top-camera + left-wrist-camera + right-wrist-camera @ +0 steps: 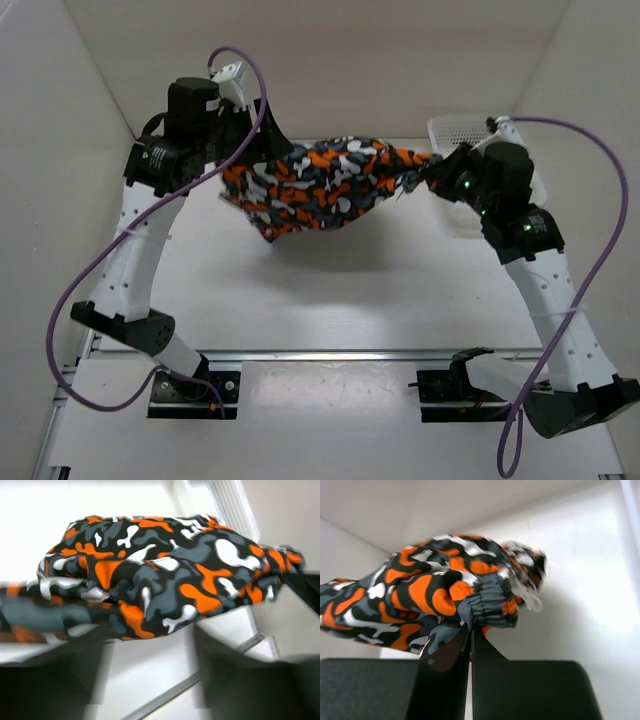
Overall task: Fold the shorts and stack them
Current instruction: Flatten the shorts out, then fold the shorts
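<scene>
**Shorts hung between both arms above the table**

From above, the shorts (pixel 320 185) sag in the air between the two arms, clear of the table (pixel 330 300). They are probably lifted this way to spread them for folding. The basket (pixel 460 128) sits behind the right gripper (pixel 425 178).

The left wrist view is blurred. The left gripper (pixel 150 640) has its fingers apart, with cloth lying across the top; I cannot tell if it pinches any.

In the right wrist view, the right gripper is clamped tight on the gathered waistband (pixel 487 607).
</scene>
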Controlling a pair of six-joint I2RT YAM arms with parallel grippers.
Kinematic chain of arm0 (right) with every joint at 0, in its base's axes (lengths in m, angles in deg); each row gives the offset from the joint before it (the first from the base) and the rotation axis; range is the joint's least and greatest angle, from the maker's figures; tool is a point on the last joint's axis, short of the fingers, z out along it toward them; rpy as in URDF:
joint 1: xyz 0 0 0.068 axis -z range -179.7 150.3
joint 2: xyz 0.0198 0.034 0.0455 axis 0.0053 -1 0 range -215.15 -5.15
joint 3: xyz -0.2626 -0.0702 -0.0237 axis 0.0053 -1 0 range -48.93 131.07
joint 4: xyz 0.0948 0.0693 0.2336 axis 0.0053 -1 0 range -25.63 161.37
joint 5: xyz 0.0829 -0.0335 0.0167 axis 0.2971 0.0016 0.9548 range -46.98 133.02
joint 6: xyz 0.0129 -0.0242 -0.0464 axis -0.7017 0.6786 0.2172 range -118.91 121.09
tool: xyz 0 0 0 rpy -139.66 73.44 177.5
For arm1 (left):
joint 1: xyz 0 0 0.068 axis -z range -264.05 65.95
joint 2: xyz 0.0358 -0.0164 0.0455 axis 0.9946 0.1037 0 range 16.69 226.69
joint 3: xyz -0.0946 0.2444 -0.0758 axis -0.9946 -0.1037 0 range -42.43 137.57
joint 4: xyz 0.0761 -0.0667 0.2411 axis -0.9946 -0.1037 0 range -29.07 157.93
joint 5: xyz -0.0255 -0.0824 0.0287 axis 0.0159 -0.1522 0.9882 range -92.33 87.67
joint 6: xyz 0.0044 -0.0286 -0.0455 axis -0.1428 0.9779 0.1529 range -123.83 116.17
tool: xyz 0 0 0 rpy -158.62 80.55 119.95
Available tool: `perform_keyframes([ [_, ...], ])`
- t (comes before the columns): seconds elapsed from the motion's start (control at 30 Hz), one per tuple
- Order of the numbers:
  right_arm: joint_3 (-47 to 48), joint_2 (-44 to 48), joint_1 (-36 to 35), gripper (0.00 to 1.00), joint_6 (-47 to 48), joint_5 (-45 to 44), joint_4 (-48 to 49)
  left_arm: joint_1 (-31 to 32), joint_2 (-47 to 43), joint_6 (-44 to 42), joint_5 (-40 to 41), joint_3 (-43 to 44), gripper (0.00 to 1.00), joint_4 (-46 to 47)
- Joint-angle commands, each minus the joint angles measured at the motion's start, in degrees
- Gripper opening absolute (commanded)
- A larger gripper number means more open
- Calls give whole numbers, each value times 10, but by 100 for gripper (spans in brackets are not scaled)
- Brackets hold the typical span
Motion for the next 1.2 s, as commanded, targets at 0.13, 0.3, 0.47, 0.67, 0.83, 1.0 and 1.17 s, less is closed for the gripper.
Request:
perform_keyframes([
  [0.13, -115, -118, -6, 53, 14, -15, -31, -43, 161, -39, 40, -27, 100, -49],
  [0.3, -142, -134, -19, 81, 14, -66, -67, -25, 78, -46, 103, -113, 99, -61],
  [0.47, -200, -65, -3, 82, 19, -74, -80, -25, -95, 13, 103, -385, 92, -25],
  [0.67, -283, -13, 14, 82, 1, -33, -96, -25, -196, 114, 49, -662, 94, 53],
  [0.83, -346, -24, 70, 83, 1, 44, -49, -20, -193, 166, 10, -764, 96, 125],
  [1.0, -344, -48, 82, 82, 6, 61, -41, -20, -131, 190, 54, -778, 84, 157],
  [1.17, -333, -48, 93, 82, 11, 61, -36, -25, -21, 173, 82, -731, 51, 163],
])
